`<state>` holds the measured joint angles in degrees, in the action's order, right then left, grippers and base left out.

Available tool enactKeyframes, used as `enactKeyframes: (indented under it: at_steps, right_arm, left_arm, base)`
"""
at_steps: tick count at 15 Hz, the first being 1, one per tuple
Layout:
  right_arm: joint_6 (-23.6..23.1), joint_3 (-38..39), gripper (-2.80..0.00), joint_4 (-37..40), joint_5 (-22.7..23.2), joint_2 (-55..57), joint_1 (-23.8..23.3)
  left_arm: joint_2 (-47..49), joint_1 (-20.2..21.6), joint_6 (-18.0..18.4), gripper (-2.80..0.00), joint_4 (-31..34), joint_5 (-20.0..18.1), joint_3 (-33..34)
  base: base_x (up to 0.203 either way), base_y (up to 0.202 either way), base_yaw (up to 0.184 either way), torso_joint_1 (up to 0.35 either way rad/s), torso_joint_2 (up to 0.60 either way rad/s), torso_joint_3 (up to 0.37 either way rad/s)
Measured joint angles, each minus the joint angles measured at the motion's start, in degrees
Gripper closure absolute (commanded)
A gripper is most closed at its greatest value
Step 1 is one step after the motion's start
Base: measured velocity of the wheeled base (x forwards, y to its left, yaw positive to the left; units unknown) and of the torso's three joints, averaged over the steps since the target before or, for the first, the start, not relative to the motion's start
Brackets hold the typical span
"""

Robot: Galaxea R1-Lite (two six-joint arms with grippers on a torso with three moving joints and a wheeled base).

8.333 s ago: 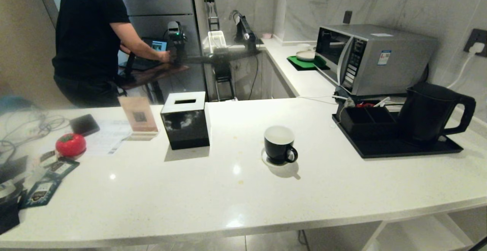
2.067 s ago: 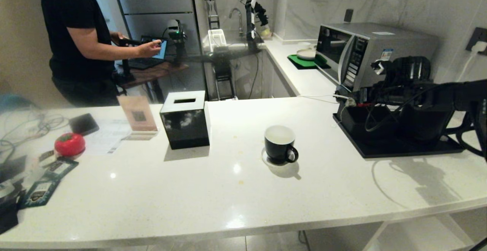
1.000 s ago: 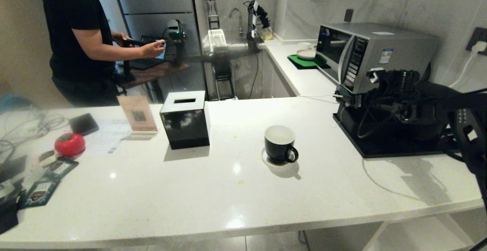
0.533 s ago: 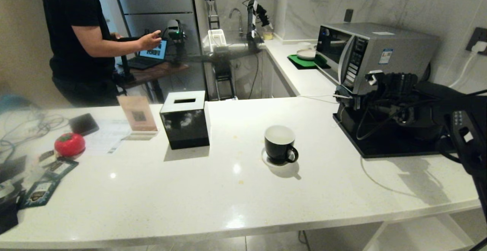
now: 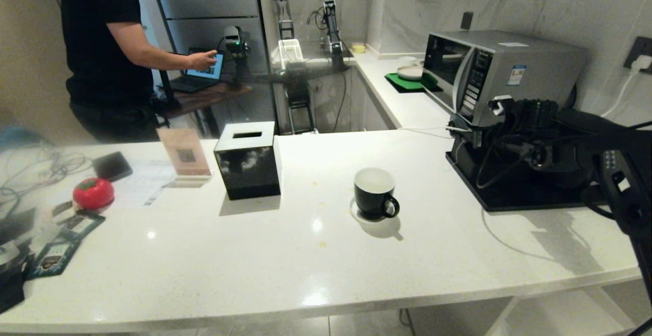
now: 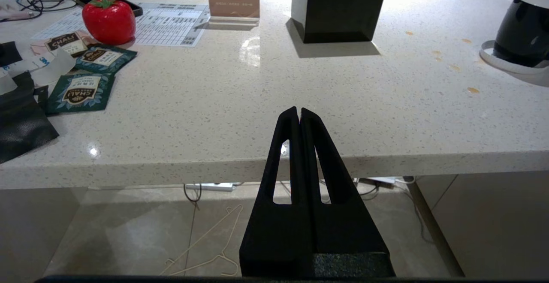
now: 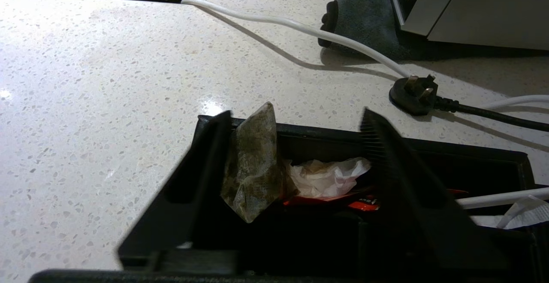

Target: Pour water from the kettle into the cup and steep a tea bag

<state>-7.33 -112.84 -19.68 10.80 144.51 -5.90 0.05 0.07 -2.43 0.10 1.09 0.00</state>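
Since the earliest picture, the right arm has been brought into the head view at the right end of the white speckled worktop (image 5: 285,254), where the matte black electric jug kettle, plainly seen at first, is now almost wholly hidden behind it. The right gripper (image 7: 296,118), held higher two seconds ago, has been lowered over the black compartmented box (image 7: 472,154) by the grey microwave (image 5: 501,74). Beyond the worktop, the arm of the person in a black T-shirt (image 5: 99,46) has been stretched out towards the open laptop (image 5: 206,68), and the small robot arm (image 5: 330,25) by the far sink has been swung upright.
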Motion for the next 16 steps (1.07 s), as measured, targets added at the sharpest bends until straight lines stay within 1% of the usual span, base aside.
enactKeyframes:
  at_steps: [16]
  right_arm:
    - [0.2,0.1,0.0,0.2,0.0,-1.2,0.2]
  left_arm:
    - [0.0,0.0,0.0,0.0,0.0,0.0,0.0]
  base:
    - [0.0,0.0,0.0,0.0,0.0,0.0]
